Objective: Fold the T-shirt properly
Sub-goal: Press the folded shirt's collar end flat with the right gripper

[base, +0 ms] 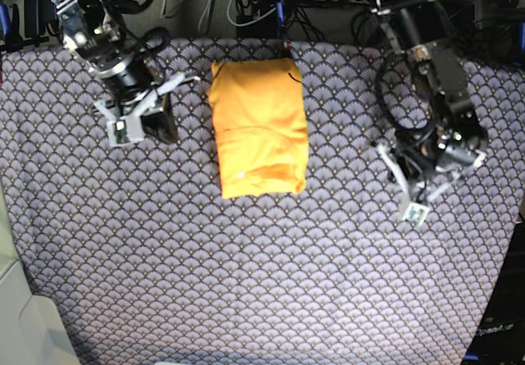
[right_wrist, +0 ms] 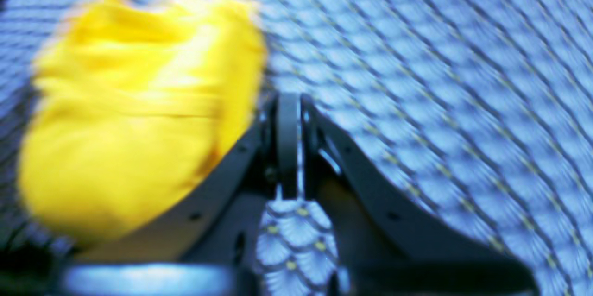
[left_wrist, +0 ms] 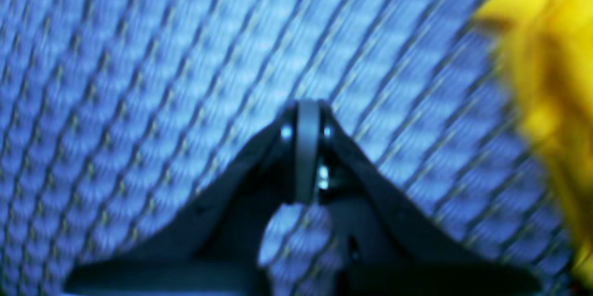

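T-shirt (base: 260, 127) folded into a narrow, longish bundle, lying on the patterned cloth (base: 246, 258) btwn the two arms, toward the far side in the base view. Loose bit sticks out at its near corner, on the left arm's side; crease runs across the middle. L hand (left_wrist: 308, 148) over the cloth, apart from the shirt, fingers pressed together, nothing in them. R hand (right_wrist: 296, 143) same: pressed together, nothing in it, off to the shirt's other side. Both wrist views blurry.
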You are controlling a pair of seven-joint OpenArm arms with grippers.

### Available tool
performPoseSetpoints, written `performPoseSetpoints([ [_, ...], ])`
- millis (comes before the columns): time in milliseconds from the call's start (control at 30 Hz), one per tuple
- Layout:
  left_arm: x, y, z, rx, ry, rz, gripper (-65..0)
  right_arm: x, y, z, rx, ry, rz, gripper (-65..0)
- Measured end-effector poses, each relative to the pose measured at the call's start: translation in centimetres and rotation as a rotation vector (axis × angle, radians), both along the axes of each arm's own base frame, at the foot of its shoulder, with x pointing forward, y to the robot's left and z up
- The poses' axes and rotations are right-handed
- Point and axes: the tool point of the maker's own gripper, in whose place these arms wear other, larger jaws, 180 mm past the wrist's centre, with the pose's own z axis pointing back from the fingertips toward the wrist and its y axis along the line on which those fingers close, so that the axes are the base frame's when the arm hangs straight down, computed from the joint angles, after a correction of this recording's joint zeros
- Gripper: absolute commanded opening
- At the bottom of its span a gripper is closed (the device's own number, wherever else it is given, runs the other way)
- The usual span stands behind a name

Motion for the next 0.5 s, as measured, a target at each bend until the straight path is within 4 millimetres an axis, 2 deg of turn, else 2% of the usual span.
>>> performPoseSetpoints([
  [33,-0.5,0.4,-0.3,0.012,0.01,-0.001,-65.0,-0.2,0.7,0.1,0.014,-0.007,0.031,-65.0],
  [167,-2.9,3.0,-0.8,0.029,0.014,0.053,-65.0,-1.5,5.8,1.1,0.114,-0.034,0.194,-65.0],
  [267,-5.3,5.1,-2.0,0.053,0.073,0.109,-65.0,-0.8,7.6,2.1,0.137,-0.069,0.248,-65.0],
  [367,-6.4,6.5,-2.3,0.056,0.087,0.154,-65.0,0.1,9.8,4.1,0.174,-0.135,0.326,-65.0],
  [500,-8.0,8.7,-2.4,0.087,0.101,0.183,-65.0,0.4,12.0,3.5,0.139,-0.103,0.407,-65.0],
])
